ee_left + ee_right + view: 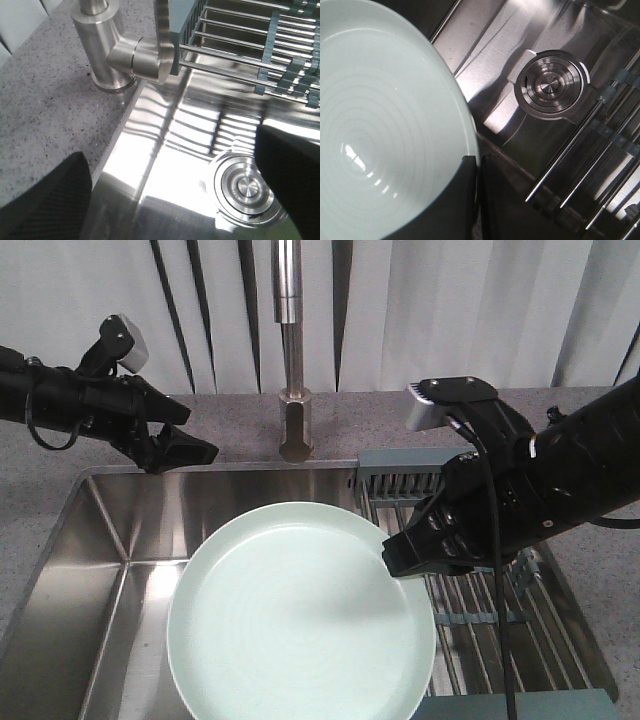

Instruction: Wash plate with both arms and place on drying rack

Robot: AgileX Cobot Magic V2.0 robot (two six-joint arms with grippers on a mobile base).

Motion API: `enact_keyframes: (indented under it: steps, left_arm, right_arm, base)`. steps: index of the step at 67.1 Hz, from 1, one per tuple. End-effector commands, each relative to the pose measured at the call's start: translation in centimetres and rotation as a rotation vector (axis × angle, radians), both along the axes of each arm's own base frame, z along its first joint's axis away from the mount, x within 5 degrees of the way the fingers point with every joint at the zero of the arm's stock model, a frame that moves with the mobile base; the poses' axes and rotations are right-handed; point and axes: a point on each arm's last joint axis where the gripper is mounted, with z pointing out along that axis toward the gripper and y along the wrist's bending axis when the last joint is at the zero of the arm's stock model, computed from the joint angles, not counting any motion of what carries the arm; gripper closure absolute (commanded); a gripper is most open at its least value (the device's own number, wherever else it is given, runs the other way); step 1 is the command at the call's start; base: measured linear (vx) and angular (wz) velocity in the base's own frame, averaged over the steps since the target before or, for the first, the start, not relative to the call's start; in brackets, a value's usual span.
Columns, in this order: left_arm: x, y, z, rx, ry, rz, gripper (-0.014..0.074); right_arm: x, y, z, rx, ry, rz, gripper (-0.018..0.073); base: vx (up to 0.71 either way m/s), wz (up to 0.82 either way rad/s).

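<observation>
- The right hand (400, 562) is closed on the right rim of the plate (300, 610). In the right wrist view, its fingers (462, 200) clamp the rim from both sides.
- The plate is pale mint-green and plain. It is held over the sink (110, 530) with its upper face turned up toward the front camera. Its near edge runs out of the frame.
- In the right wrist view, the round steel drain (550, 85) lies on the sink floor beyond the plate's rim, apart from the plate.
- The left hand (200, 433) hangs over the far left corner of the sink, to the left of the faucet (290, 360). Its jaws stand wide apart with nothing between them.
- In the left wrist view, the two fingers (50, 200) frame the bare sink floor and the drain.
- The drying rack (395, 472) spans the right side of the sink, with steel rods running between grey-blue end pieces. The right arm (560, 480) reaches across it.
- The plate is to the left of the rack. In the front view, its right rim overlaps the rods.
- The faucet stands on the grey speckled counter (240, 410), behind the far edge of the sink.
</observation>
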Motion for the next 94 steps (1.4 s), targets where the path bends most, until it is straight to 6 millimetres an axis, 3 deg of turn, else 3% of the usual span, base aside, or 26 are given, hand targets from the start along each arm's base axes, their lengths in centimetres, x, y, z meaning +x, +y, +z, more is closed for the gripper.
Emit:
enact_keyframes:
  steps: [1,32,58,94]
  left_arm:
    - [0.6,-0.7,3.4,-0.090,-0.090,-0.020,-0.0024]
    - [3.8,-6.1,3.2,-0.124,-0.141,-0.183,-0.0010]
    - [4.9,-10.1,2.5,-0.144,-0.170,-0.260,-0.0006]
    - [3.3,-10.6,2.3,-0.154,-0.094,-0.409,0.0008]
  right_arm:
    - [-0.3,0.0,1.8,0.064,-0.064,-0.016,0.0561]
    - [-0.3,0.0,1.8,0.064,-0.064,-0.016,0.0561]
    - [-0.3,0.0,1.8,0.064,-0.064,-0.016,0.0561]
    - [-0.3,0.0,1.8,0.064,-0.064,-0.016,0.0561]
  base:
    - [0.00,0.00]
    - [0.00,0.00]
    - [0.00,0.00]
    - [0.00,0.00]
